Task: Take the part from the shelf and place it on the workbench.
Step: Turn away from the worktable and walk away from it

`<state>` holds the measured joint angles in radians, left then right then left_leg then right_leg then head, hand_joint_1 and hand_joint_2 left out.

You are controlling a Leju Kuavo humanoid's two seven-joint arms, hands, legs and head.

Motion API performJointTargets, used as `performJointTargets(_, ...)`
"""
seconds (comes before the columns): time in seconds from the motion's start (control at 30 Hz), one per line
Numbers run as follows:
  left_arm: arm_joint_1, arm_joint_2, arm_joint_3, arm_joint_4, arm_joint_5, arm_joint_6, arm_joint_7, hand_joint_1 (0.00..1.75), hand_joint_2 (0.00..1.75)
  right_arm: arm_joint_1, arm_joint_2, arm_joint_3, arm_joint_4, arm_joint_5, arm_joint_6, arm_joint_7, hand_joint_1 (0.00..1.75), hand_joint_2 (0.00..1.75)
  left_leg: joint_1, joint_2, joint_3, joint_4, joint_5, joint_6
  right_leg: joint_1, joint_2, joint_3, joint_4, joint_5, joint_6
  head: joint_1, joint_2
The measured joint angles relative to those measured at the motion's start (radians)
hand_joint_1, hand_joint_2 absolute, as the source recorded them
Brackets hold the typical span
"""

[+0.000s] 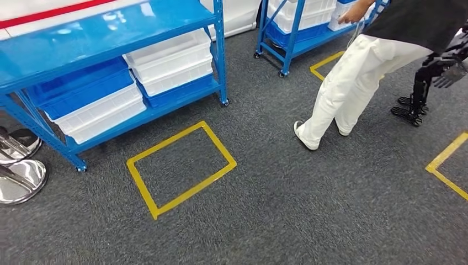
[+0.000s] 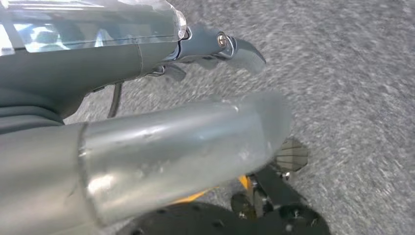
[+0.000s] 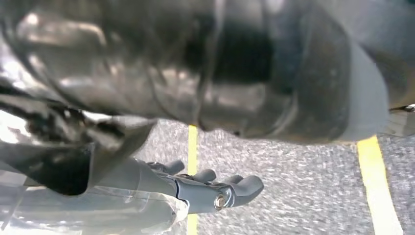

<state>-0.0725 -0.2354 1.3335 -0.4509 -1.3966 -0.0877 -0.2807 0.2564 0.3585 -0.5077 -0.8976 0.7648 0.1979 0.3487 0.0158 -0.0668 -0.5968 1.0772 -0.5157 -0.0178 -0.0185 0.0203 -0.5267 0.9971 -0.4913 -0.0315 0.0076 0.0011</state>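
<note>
Carpet (image 1: 287, 221) underfoot, with a yellow taped square (image 1: 182, 168) before the blue shelf (image 1: 110, 33). Both arms hang: my left hand (image 2: 215, 49) and right hand (image 3: 215, 188) are empty, fingers loosely apart. Approach step; next I should step to the shelf and reach. Part probably sits in a white bin (image 1: 174, 61), contents hidden. Person (image 1: 359, 72) stands right, cut off above.

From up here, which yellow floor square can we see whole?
The yellow square in front of the near blue shelf: all four sides show. The one by the far shelf is partly hidden behind the person, and the right-edge one is cut off.
</note>
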Motion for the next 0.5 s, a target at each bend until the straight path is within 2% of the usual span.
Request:
performJointTargets(0.03, -0.002, 0.0, 0.0, -0.001, 0.0, 0.0, 0.0, 0.0, 0.0, 0.001, 0.0, 0.0, 0.0, 0.001, 0.0, 0.0, 0.0, 0.0, -0.001, 0.03, -0.029, 0.061, -0.035, -0.003, 0.002, -0.016, 0.001, -0.002, 0.0, -0.003, 0.0, 0.0)
performJointTargets(0.07, -0.003, -0.001, 0.0, -0.001, -0.001, -0.001, 0.0, 0.0, 0.0, 0.002, 0.0, 0.0, 0.0, 0.001, 0.0, 0.0, 0.0, 0.0, 0.0, 0.046, -0.061, 0.129, -0.068, -0.006, 0.004, -0.032, 0.001, -0.001, -0.001, -0.006, 0.0, 0.0)
performJointTargets(0.1, -0.003, -0.001, -0.001, -0.002, -0.002, -0.001, 0.001, 0.0, 0.0, 0.002, 0.0, 0.0, 0.0, 0.002, 0.0, 0.001, 0.0, 0.0, 0.001, 0.054, -0.085, 0.182, -0.087, -0.009, 0.006, -0.048, 0.001, -0.001, -0.003, -0.007, 0.0, 0.0)
performJointTargets(0.13, -0.001, -0.001, -0.001, -0.002, -0.003, -0.002, 0.001, 0.0, 0.0, 0.002, 0.0, 0.0, 0.0, 0.004, 0.0, 0.001, 0.0, 0.0, 0.002, 0.059, -0.093, 0.203, -0.088, -0.012, 0.007, -0.064, 0.001, 0.0, -0.005, -0.007, 0.0, 0.0)
performJointTargets(0.17, 0.001, -0.002, -0.001, -0.003, -0.003, -0.002, 0.002, 0.0, 0.0, 0.002, 0.0, 0.0, 0.0, 0.006, 0.0, 0.001, 0.0, 0.0, 0.003, 0.064, -0.08, 0.183, -0.069, -0.013, 0.008, -0.077, 0.002, 0.001, -0.007, -0.006, 0.0, 0.0)
performJointTargets(0.2, 0.002, -0.002, -0.002, -0.004, -0.003, -0.002, 0.002, 0.0, 0.0, 0.001, 0.0, 0.0, 0.0, 0.007, 0.0, 0.002, 0.0, 0.0, 0.003, 0.073, -0.046, 0.124, -0.036, -0.012, 0.008, -0.09, 0.005, 0.002, -0.01, -0.004, 0.0, 0.0)
performJointTargets(0.23, 0.003, -0.002, -0.002, -0.005, -0.003, -0.002, 0.003, 0.0, 0.0, 0.0, 0.0, 0.0, 0.001, 0.009, 0.0, 0.001, 0.0, 0.0, 0.003, 0.091, -0.005, 0.048, -0.005, -0.009, 0.008, -0.101, 0.008, 0.004, -0.014, 0.0, 0.0, 0.0)
performJointTargets(0.3, 0.001, -0.002, -0.005, -0.007, -0.003, -0.002, 0.003, 0.0, 0.0, -0.001, 0.0, 0.0, 0.001, 0.012, 0.0, 0.001, 0.0, 0.0, -0.001, 0.118, 0.053, -0.059, 0.031, 0.002, 0.012, -0.119, 0.014, 0.009, -0.022, 0.011, 0.0, 0.0)
performJointTargets(0.33, 0.0, -0.002, -0.006, -0.007, -0.003, -0.002, 0.003, 0.0, 0.0, -0.002, 0.0, -0.001, 0.001, 0.012, 0.0, 0.001, 0.0, 0.0, -0.004, 0.122, 0.059, -0.075, 0.033, 0.008, 0.013, -0.127, 0.017, 0.011, -0.024, 0.017, 0.0, 0.0)
performJointTargets(0.4, 0.002, -0.002, -0.008, -0.008, -0.003, -0.003, 0.004, 0.0, 0.0, -0.007, 0.001, -0.001, 0.001, 0.013, 0.0, 0.001, 0.0, 0.0, -0.005, 0.105, 0.058, -0.076, 0.036, 0.018, 0.014, -0.136, 0.022, 0.01, -0.026, 0.027, 0.0, 0.0)
performJointTargets(0.43, 0.003, -0.002, -0.008, -0.009, -0.003, -0.003, 0.004, 0.0, 0.0, -0.009, 0.001, -0.001, 0.001, 0.014, 0.0, 0.001, 0.0, 0.0, -0.002, 0.096, 0.059, -0.08, 0.039, 0.023, 0.012, -0.124, 0.023, 0.015, -0.032, 0.033, 0.0, 0.0)
performJointTargets(0.47, 0.004, -0.003, -0.008, -0.01, -0.003, -0.003, 0.004, 0.0, 0.0, -0.009, 0.001, -0.001, 0.001, 0.014, 0.0, 0.001, 0.0, 0.0, 0.0, 0.088, 0.061, -0.085, 0.043, 0.03, 0.011, -0.102, 0.016, 0.034, -0.049, 0.038, 0.0, 0.0)
performJointTargets(0.5, 0.003, -0.004, -0.008, -0.011, -0.003, -0.003, 0.005, 0.0, 0.0, -0.009, 0.0, -0.001, 0.001, 0.015, 0.0, 0.001, 0.0, 0.0, 0.003, 0.079, 0.062, -0.089, 0.047, 0.036, 0.008, -0.074, -0.002, 0.075, -0.076, 0.043, 0.0, 0.0)
